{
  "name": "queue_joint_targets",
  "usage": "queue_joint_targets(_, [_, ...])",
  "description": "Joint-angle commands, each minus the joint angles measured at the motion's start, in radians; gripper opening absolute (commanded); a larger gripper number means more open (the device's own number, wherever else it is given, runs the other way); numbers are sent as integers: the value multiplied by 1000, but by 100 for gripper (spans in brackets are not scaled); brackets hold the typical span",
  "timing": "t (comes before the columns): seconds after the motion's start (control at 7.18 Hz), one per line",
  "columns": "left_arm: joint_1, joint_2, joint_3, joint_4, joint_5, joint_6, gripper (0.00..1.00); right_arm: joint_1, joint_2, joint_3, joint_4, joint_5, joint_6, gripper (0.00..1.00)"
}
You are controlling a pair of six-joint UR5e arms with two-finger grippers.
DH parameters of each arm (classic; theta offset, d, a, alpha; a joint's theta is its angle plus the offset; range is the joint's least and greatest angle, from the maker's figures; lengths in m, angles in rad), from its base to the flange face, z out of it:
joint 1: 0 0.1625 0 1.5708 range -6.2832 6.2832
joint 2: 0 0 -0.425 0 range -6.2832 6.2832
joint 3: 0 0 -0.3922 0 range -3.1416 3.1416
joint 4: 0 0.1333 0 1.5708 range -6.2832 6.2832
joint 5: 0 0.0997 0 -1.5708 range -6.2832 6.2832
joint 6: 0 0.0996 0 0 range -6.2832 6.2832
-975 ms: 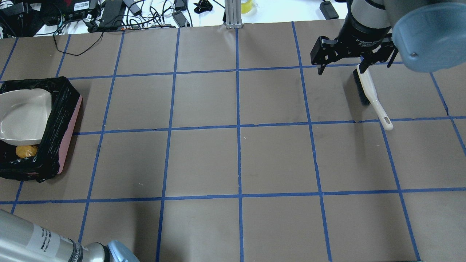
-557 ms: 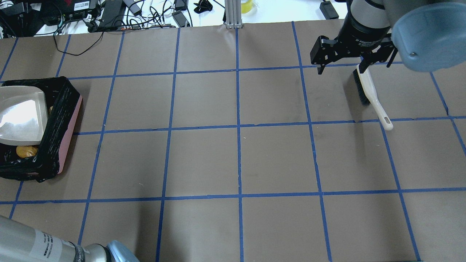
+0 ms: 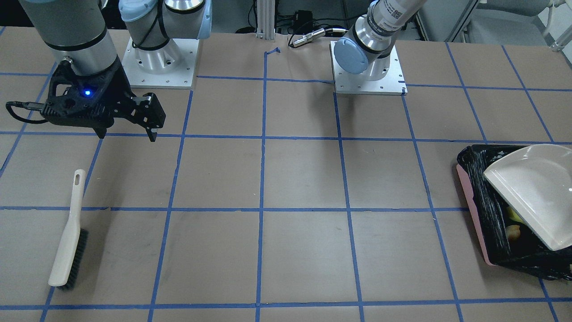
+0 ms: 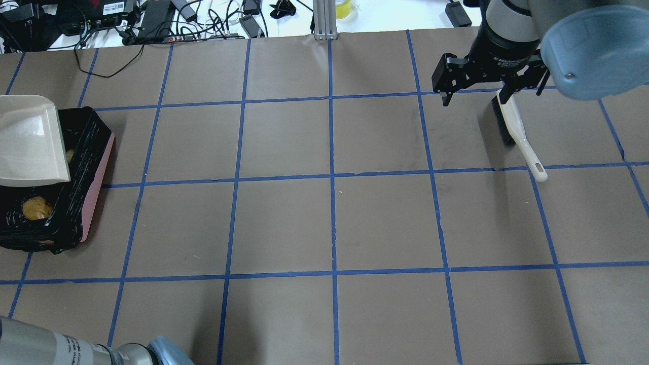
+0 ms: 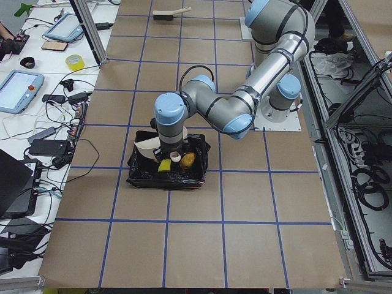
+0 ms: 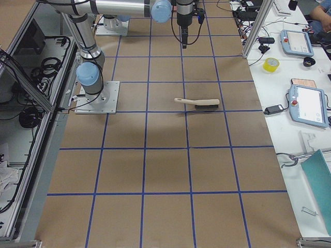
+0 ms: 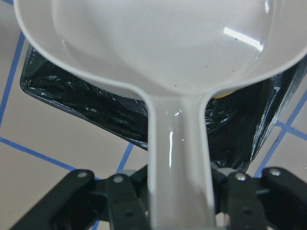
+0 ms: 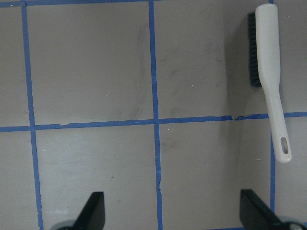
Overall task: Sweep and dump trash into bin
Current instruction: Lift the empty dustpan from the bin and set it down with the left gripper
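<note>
The pink bin (image 4: 96, 182) with a black bag stands at the table's left; it also shows in the front view (image 3: 474, 210) and the left side view (image 5: 165, 181). Inside lie an orange-brown lump (image 4: 36, 208), a yellow-green wedge (image 5: 165, 166) and a pale slice (image 5: 176, 157). My left gripper (image 7: 180, 196) is shut on the handle of the beige dustpan (image 4: 30, 142), held tilted over the bin's far half. The pan (image 7: 158, 43) looks empty. My right gripper (image 4: 474, 96) is open and empty above the table's far right, beside the brush.
A white brush (image 4: 513, 126) with black bristles lies flat on the table under the right gripper, also in the right wrist view (image 8: 268, 72) and the front view (image 3: 67, 241). Cables and devices (image 4: 152, 17) lie beyond the far edge.
The dustpan has moved toward the bin's far left corner and lifted, uncovering more of the bin and the orange-brown lump. The right gripper has hardly moved.
</note>
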Motion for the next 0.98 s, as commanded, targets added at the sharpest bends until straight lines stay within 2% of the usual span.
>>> queue_joint_targets(0.0, [-122,34,-2,-77,-40,-15,0,-5,-5,2,20,-51,-8,100])
queue_joint_targets(0.28, [-315,-12,-12,-78,-78,-41,0,-2,-9,0,23,-70,-5,100])
queue_joint_targets(0.42, [-372,-64,-27,-68,-164,-40,0,-2,-9,0,14,-64,7,100])
queue_joint_targets(0.7, [-478,-154,-56,110,-183,-43,0,-2,-17,-1,13,-64,10,100])
queue_joint_targets(0.84, [-489,-206,-80,210,-186,-43,0,-2,-17,-1,13,-64,10,100])
